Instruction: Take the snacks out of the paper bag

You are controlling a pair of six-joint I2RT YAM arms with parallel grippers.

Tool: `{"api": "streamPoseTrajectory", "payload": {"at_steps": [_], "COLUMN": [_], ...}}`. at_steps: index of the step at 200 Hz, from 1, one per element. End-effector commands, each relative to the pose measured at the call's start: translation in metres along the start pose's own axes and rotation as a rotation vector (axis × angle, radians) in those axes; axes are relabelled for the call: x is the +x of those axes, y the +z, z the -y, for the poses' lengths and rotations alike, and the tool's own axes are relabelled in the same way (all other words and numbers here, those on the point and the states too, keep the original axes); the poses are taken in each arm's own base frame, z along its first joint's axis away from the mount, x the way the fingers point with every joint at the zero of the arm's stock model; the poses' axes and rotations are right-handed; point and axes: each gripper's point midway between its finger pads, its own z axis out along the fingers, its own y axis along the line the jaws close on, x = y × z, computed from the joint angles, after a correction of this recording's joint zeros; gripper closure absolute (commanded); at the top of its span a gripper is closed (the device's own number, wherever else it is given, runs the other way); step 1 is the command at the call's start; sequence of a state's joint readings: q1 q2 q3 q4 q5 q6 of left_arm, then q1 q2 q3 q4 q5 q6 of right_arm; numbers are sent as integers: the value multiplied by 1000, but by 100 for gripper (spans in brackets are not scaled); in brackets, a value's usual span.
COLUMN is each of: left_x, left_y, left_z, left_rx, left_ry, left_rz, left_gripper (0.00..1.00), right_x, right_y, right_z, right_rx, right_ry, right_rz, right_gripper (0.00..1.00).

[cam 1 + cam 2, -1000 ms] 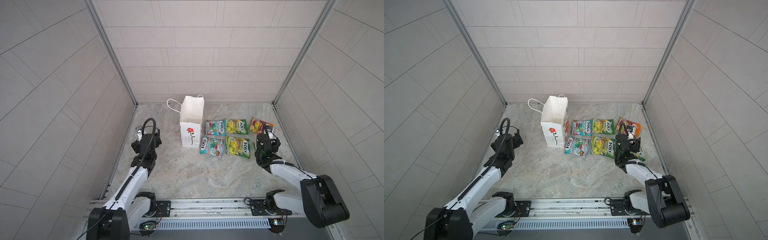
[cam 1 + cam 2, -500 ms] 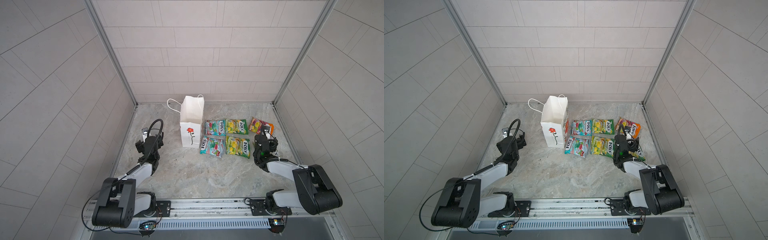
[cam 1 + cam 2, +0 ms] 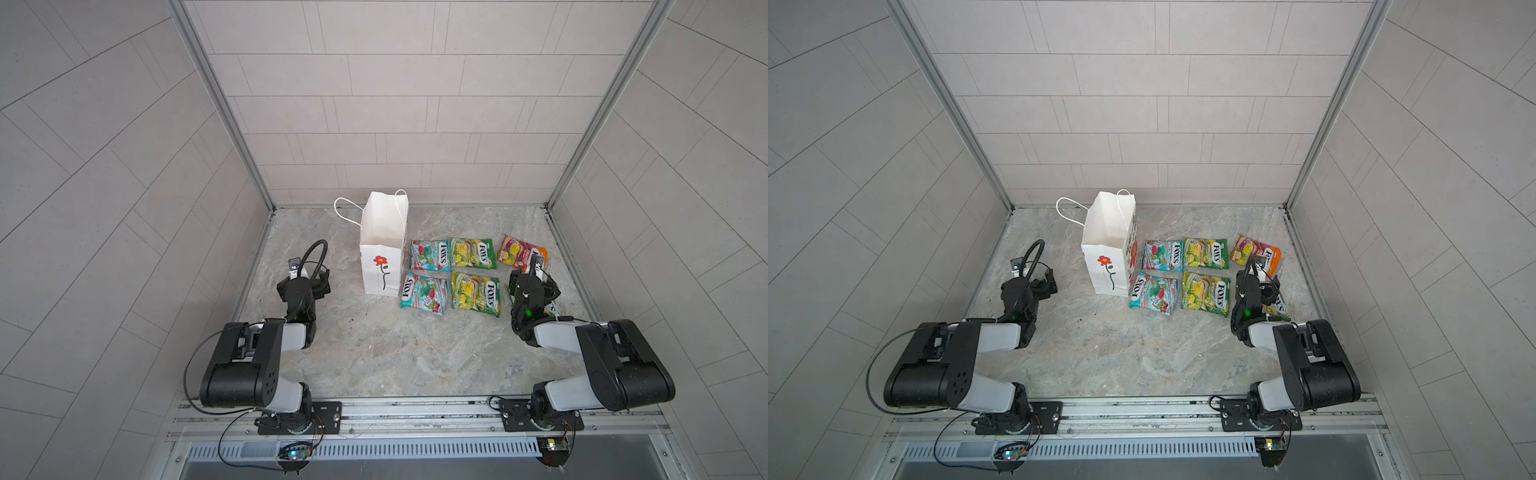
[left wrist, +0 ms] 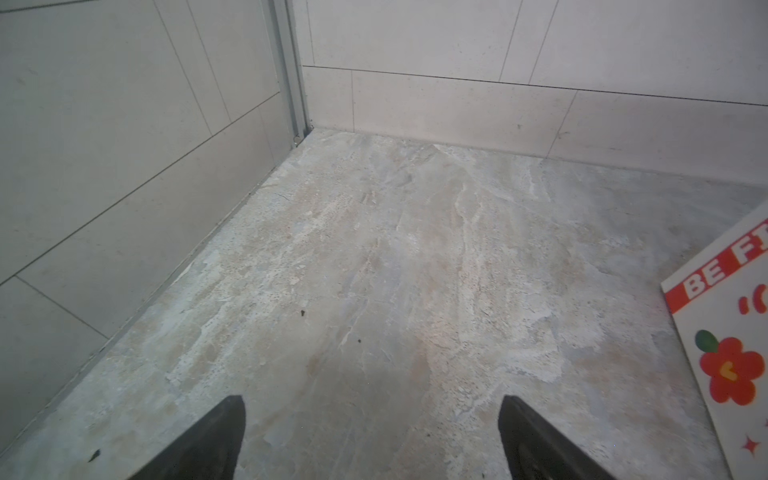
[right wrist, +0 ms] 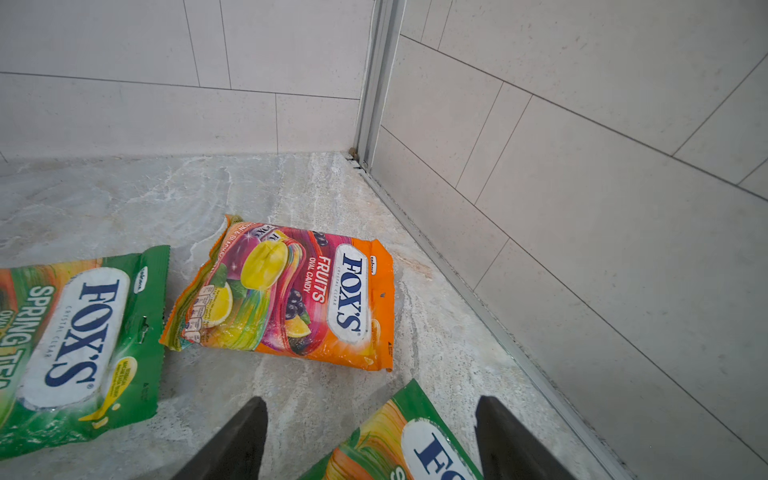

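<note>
The left gripper [image 4: 370, 401] is being held spread wide near the paper bag [image 4: 731, 332]; the right gripper [image 5: 370, 401] is being held spread, empty, over a green-yellow snack [image 5: 399, 444].

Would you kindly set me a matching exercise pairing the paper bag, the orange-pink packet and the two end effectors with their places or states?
1. paper bag
2. orange-pink packet
3. left end effector
4. right end effector

a. open above a green packet
b. lying flat, far right on the table
c. open over bare table
d. standing upright, its mouth open

Pairs: 1-d, 2-b, 3-c, 4-a.
</note>
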State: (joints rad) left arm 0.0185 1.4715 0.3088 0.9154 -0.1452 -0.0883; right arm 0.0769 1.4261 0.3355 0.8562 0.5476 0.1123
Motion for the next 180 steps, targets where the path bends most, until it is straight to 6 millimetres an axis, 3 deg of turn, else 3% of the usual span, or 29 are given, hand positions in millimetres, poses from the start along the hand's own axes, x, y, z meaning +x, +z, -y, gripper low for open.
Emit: {"api": "streamPoseTrajectory", "payload": {"at_steps": [1, 20, 26, 49, 82, 90, 96, 114, 135, 161, 180], "left_x": [-14, -15, -5, 0, 1, 9, -1, 0, 0, 0, 1], "left_y": [0, 4, 1, 2, 7, 8, 14, 18, 18, 16, 18], "left_z": [11, 16, 15, 17, 14, 10, 8, 11, 12, 14, 17], "left_rx": [89, 123, 126, 136, 111, 87, 65, 72, 65, 82, 96], "left_ry": [-13, -13, -6, -3, -2, -6, -14, 4, 11, 12, 22], "left_rz": [68, 94, 82, 88, 61, 25, 35, 13, 8, 14, 2], "left_gripper": [0, 0, 0, 0, 0, 0, 0, 0, 0, 0, 0], "right_x": [0, 3, 3, 4, 5, 6, 6, 16, 13, 15, 15], "right_y": [3, 3, 3, 1, 1, 0, 0, 1, 1, 9, 10], "right_z": [-7, -10, -10, -12, -16, -18, -19, -23, -30, -35, -39], "right_rx": [-52, -85, -91, -118, -142, -153, -160, -179, -201, -191, -196], "right_ry": [32, 43, 43, 48, 42, 39, 38, 22, 13, -18, -42], "right_rz": [16, 28, 30, 41, 44, 47, 51, 32, 72, 27, 4], "right_gripper": [20, 20, 20, 19, 18, 18, 18, 18, 14, 1, 1]}}
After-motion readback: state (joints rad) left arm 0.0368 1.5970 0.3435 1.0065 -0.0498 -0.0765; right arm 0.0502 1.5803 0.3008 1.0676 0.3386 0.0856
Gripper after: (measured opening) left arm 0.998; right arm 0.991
